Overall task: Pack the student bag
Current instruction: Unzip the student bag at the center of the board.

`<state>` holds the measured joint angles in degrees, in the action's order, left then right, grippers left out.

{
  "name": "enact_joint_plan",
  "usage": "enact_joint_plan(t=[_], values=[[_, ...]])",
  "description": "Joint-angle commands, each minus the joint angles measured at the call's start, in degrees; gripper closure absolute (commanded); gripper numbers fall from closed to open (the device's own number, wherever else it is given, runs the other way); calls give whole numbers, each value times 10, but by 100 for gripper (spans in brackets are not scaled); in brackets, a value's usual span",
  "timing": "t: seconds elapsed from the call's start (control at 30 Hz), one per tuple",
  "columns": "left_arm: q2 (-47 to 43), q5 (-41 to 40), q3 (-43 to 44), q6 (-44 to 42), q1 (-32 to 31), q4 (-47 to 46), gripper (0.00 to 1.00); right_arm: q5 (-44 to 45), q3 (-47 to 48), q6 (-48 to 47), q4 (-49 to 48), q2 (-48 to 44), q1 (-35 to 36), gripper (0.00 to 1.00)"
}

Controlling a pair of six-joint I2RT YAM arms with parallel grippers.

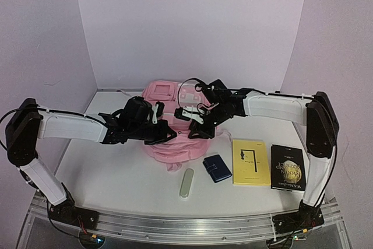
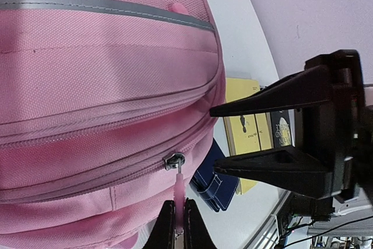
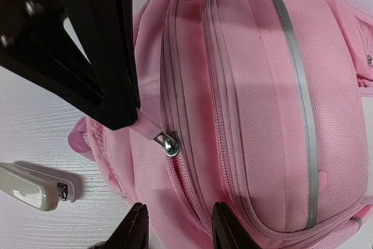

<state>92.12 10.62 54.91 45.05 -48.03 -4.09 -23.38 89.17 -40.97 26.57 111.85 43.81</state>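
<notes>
The pink student bag [image 1: 175,144] lies in the middle of the table, front panel up. My left gripper [image 2: 176,217] is shut on the pink pull tab [image 2: 178,193] of a zipper, whose metal slider [image 2: 173,160] sits on the bag's main zip. The tab [image 3: 148,125] and slider [image 3: 170,144] also show in the right wrist view. My right gripper [image 3: 178,228] is open, its fingers astride the same zip line just past the slider, with bag fabric between them. In the top view both grippers meet over the bag's near end, the left [image 1: 166,135] and the right [image 1: 201,129].
On the table in front of the bag lie a pale stapler-like object [image 1: 187,183], a blue wallet [image 1: 217,168], a yellow book [image 1: 250,162] and a black book [image 1: 287,167]. White walls enclose the back and sides.
</notes>
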Motion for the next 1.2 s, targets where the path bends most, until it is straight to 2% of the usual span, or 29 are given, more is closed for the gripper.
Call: enact_joint_plan(t=[0.0,0.1,0.27,0.57,0.93,1.17], values=[[-39,9,5,3,4,-50,100,29,23,-19,-10,16,4,64],[-43,4,1,6,4,-50,100,32,23,-21,-12,19,4,69],[-53,-18,-7,10,8,-32,100,55,21,-21,-15,12,4,100],[-73,-120,-7,20,19,72,100,121,-2,-24,-20,-19,2,100],[-117,-248,-14,35,36,183,100,132,-14,-22,-21,-55,-28,100],[-136,-260,-28,20,77,183,100,138,-13,-27,-21,-69,-51,100]])
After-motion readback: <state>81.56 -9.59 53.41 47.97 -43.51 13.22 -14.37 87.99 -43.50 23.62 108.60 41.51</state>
